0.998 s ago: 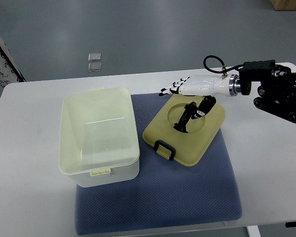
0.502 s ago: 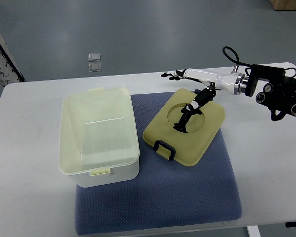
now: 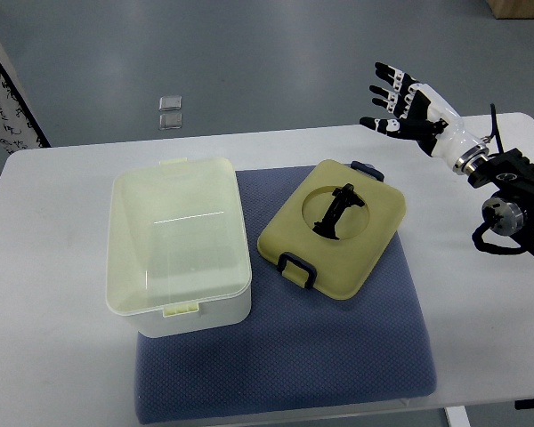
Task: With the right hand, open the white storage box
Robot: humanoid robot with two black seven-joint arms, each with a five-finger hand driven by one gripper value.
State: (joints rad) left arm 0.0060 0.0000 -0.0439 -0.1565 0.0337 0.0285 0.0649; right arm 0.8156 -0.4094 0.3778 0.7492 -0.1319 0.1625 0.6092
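One box stands open, one lid lies off it, and one hand is raised clear of both.

The right hand is up at the far right with its fingers spread wide and holding nothing; its arm comes in from the right edge. Below and left of the fingers, apart from them, the single yellowish lid lies flat on the blue mat, showing one black centre handle and two black end clips, one at its near-left edge and one at its far edge. Farther left of the fingers, well apart from them, the one white box sits uncovered, partly on the mat and partly on the white surface. Beyond the surface's far edge, two small clear squares lie on the grey floor.
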